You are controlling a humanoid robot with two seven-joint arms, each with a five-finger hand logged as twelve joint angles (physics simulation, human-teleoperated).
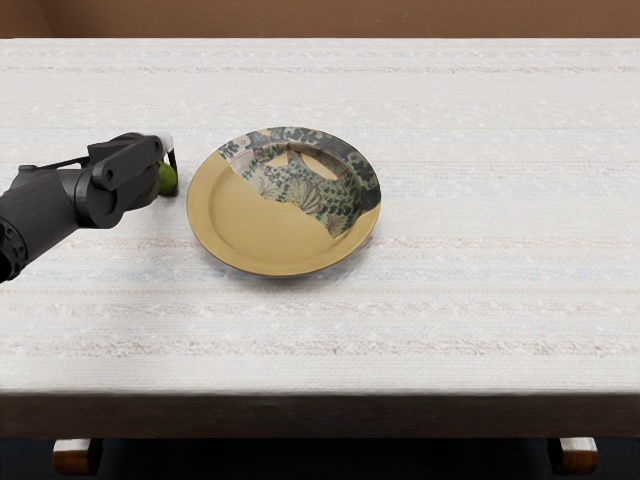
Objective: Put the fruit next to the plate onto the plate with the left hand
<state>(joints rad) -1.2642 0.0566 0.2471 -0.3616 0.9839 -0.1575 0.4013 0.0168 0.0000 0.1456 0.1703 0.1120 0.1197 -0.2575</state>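
Left of the glossy gold-and-floral round plate point(240, 225), a smooth green fruit point(168, 179) peeks from behind the dark left hand point(128, 172). Fruit's long axis is hidden, and can't tell if it's gripped.

The small round green fruit point(167, 179), at nine o'clock of the gold patterned plate point(245, 228), is mostly hidden behind the dark grey left hand point(130, 168); any grasp cannot be told.
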